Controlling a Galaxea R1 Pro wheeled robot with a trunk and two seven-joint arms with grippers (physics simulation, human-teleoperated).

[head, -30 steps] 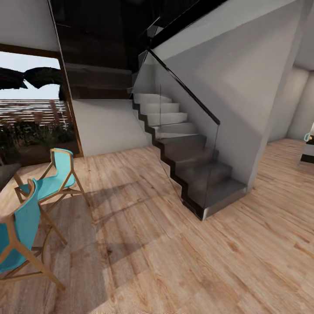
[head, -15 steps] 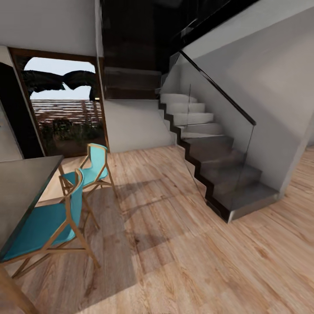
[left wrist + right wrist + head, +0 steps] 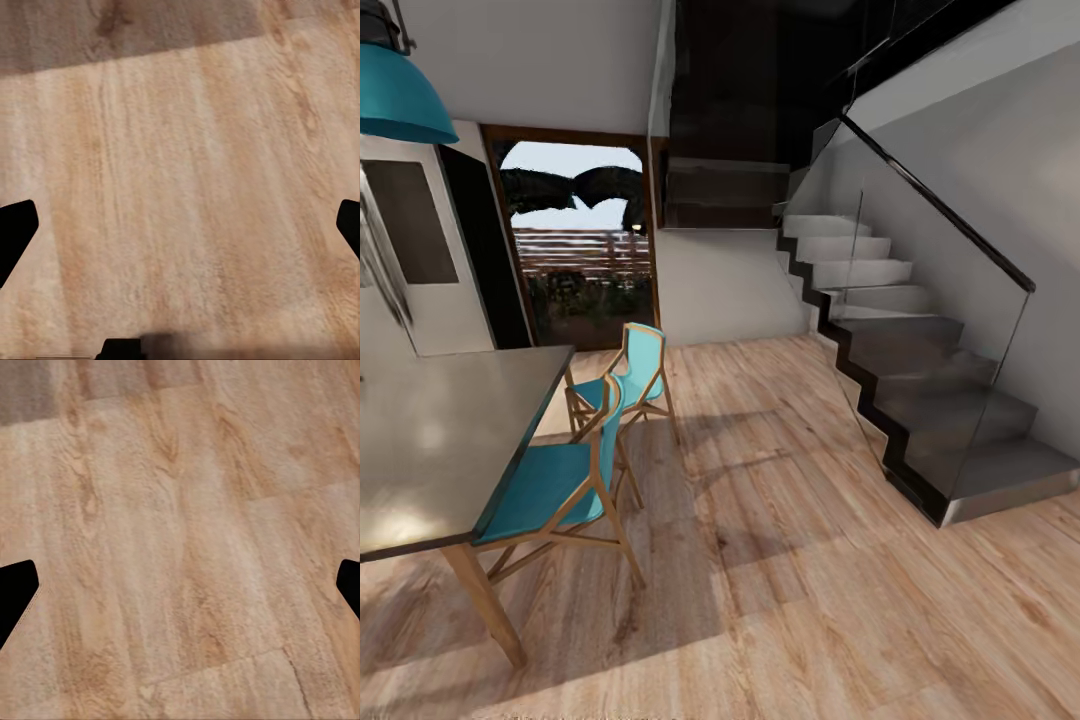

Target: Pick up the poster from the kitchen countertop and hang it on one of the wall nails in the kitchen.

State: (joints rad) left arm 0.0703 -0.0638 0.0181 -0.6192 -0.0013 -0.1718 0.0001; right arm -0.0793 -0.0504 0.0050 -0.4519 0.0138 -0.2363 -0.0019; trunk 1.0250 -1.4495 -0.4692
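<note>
The poster, the kitchen countertop and the wall nails are out of view. In the left wrist view my left gripper [image 3: 180,232] hangs over bare wooden floor [image 3: 187,150], its dark fingertips [image 3: 15,232] far apart with nothing between them. My right gripper [image 3: 180,592] is open the same way above floor planks [image 3: 187,532], its black fingertips [image 3: 15,596] at the picture's sides.
A grey dining table [image 3: 440,440] on wooden legs stands at the left with two turquoise chairs [image 3: 550,485] beside it. A dark staircase [image 3: 920,370] with a glass balustrade rises at the right. A glazed door [image 3: 585,260] is at the back; a turquoise lamp [image 3: 395,100] hangs overhead.
The whole head view has swung left: the staircase slid to the right, and more of the table and the lamp came into the picture. That is camera motion.
</note>
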